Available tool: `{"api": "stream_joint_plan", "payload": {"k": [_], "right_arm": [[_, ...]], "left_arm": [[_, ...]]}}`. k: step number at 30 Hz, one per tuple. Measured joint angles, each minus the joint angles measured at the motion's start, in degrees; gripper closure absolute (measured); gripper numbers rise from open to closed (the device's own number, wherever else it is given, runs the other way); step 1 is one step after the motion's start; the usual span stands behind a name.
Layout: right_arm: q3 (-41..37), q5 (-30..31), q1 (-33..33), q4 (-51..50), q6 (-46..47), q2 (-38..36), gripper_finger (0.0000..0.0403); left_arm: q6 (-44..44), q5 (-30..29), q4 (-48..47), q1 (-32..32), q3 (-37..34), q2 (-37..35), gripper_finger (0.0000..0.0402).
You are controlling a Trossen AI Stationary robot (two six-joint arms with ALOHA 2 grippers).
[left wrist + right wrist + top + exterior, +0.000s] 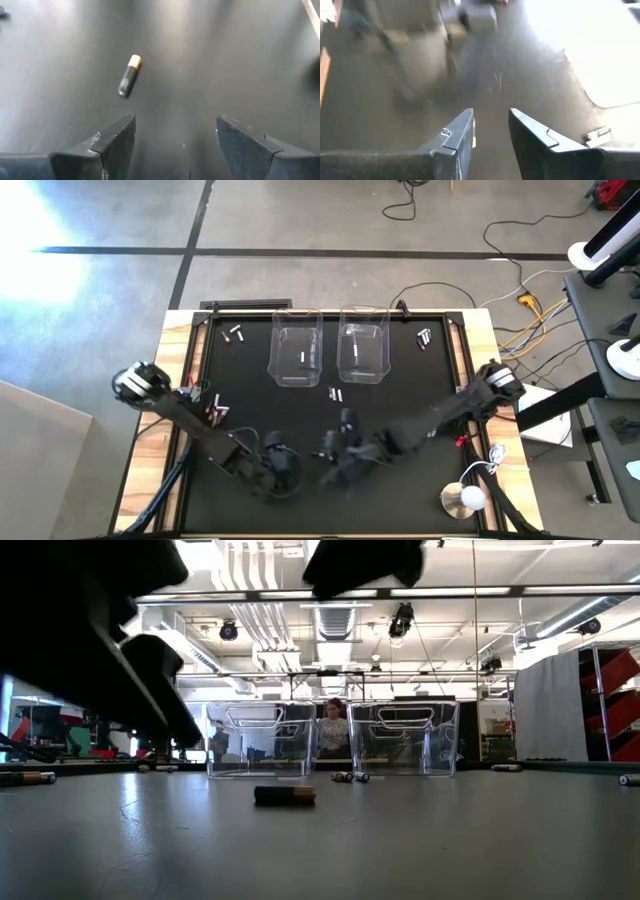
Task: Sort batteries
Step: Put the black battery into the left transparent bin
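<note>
One dark battery (pixel 128 75) with a copper-coloured end lies loose on the black table (pixel 400 390), just ahead of the left gripper (pixel 175 142), whose two fingers stand wide apart with nothing between them. That same battery (pixel 285 796) shows in the low view, flat on its side at the near middle of the mat, touching nothing.

Over on the other side, the right gripper (pixel 491 135) hovers high near the table's centre, close to the left one; its fingers sit with a narrow gap between them and I see nothing held there.

Now the handling, as a judgement: a battery like this is small, rigid and dense for its size, with a smooth round body, so it will roll if nudged from the side and could squirt out of a pinch taken near an end. The sensible hold looks to be across the middle of the barrel, fingers square to its long axis, coming straight down.

Further out, a pair of small batteries (pixel 336 393) lies just in front of the two clear bins. The left bin (pixel 296 370) and the right bin (pixel 362 365) each seem to hold a pale battery. More batteries lie at the far left (pixel 235 334) and far right (pixel 424 337) corners.
</note>
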Motion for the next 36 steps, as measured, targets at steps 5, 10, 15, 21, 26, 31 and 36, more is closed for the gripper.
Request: {"api": "stream_joint_plan", "payload": {"k": [5,10,15,21,26,31,36], "right_arm": [[-0.1,3.5,5.6,-7.5,11.8,-2.8,0.0290],[-0.2,4.4,10.0,-14.4,22.2,-2.7,0.0300],[-1.3,5.7,12.3,-15.6,29.5,-2.4,0.0311],[-1.7,9.2,12.0,-15.7,30.0,-2.4,0.0321],[-1.7,9.2,10.8,-15.7,29.2,-2.4,0.0323],[-1.3,9.3,10.1,-15.8,27.9,-3.0,0.0314],[-0.3,9.5,9.3,-16.2,25.3,-5.1,0.0307]], "left_arm": [[2.9,3.0,0.1,1.9,5.2,6.1,0.0151],[3.4,5.3,-0.4,3.4,6.1,7.4,0.0154],[3.6,8.1,5.0,4.3,4.5,8.1,0.0181],[7.1,10.0,8.4,3.8,4.7,13.0,0.0266],[7.1,9.9,8.6,3.3,4.8,14.7,0.0346],[6.4,11.0,8.4,3.3,4.7,14.6,0.0389],[6.3,13.4,4.8,4.6,4.6,12.2,0.0388]]}}
